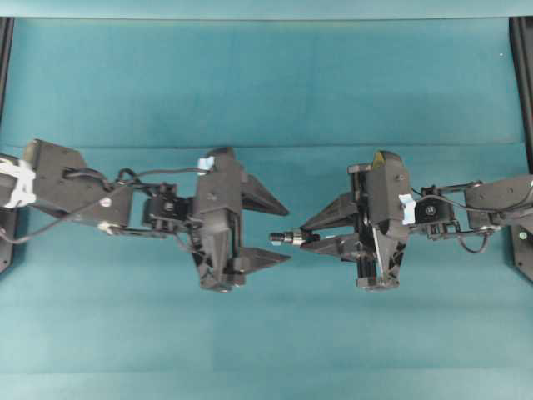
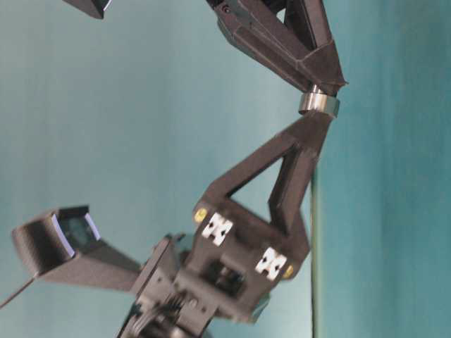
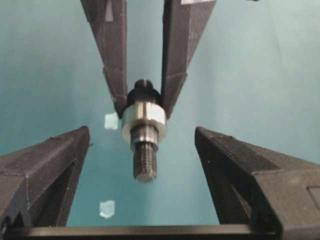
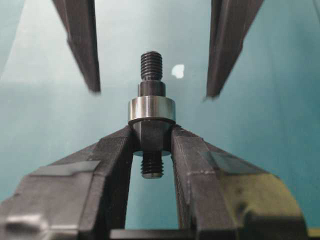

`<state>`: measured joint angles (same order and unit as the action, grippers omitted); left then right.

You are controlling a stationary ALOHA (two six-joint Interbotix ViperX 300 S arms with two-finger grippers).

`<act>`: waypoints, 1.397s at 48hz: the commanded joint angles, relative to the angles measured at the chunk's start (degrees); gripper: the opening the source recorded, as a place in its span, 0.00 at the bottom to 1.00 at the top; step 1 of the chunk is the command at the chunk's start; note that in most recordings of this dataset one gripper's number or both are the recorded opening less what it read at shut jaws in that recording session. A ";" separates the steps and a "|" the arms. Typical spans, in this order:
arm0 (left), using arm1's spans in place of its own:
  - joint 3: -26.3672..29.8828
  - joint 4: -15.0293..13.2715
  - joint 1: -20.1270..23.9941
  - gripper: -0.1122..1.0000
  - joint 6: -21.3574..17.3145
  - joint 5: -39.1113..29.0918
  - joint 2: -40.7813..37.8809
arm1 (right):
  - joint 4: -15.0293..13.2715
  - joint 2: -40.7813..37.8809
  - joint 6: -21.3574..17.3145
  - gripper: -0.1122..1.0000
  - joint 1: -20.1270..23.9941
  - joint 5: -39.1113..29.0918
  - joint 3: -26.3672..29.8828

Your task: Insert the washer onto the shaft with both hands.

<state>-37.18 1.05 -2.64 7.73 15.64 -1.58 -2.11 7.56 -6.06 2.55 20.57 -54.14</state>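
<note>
Over the teal table (image 1: 266, 83), at three o'clock from centre, I see my right gripper (image 1: 310, 237) pinching the shaft (image 4: 151, 95), the washer (image 4: 151, 109) seated on it just beyond the fingertips. My left gripper (image 1: 279, 232), at nine o'clock, has fingers spread wide, holding nothing.

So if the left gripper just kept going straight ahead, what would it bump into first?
Probably the threaded tip of the shaft, which the right gripper holds pointing at it, the washer already on. The left gripper is open, so the tip may slide between its fingers; depth is unclear.
</note>
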 commanded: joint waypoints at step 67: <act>-11.25 0.00 -0.09 0.91 0.09 -7.91 15.56 | 0.09 0.35 -0.44 0.10 0.09 0.26 1.14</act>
<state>-49.04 0.97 -2.64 7.73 7.47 13.10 -2.11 7.56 -6.15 2.55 20.48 -54.14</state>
